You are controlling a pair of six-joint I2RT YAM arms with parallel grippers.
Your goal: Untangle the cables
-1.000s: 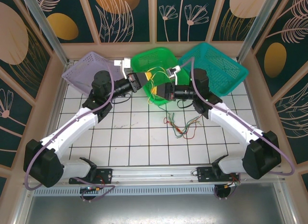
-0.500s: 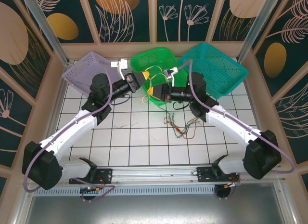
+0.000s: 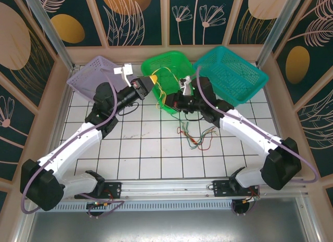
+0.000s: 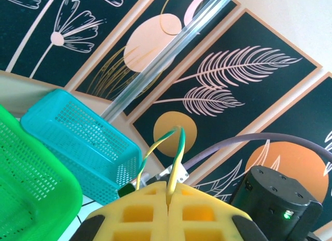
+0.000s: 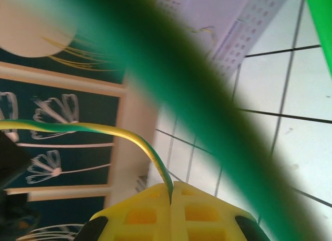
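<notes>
Both the left end effector (image 4: 169, 193) and right end effector (image 5: 171, 193) clamp a yellow-green cable (image 4: 176, 157) over the green basket (image 3: 174, 58); separate them slowly, avoiding snags.

A robot lab cell: gridded table (image 3: 140, 153) with bolted arms (image 3: 78, 140), aluminium frame (image 3: 46, 29), floral panels (image 3: 140, 18) all round.

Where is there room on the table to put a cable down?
Bare tiles lie between the left arm and the loose cables, and along the front rail. The teal basket looks empty too. It is crowded by the green basket, where the left gripper and right gripper pinch a yellow-green cable.
</notes>
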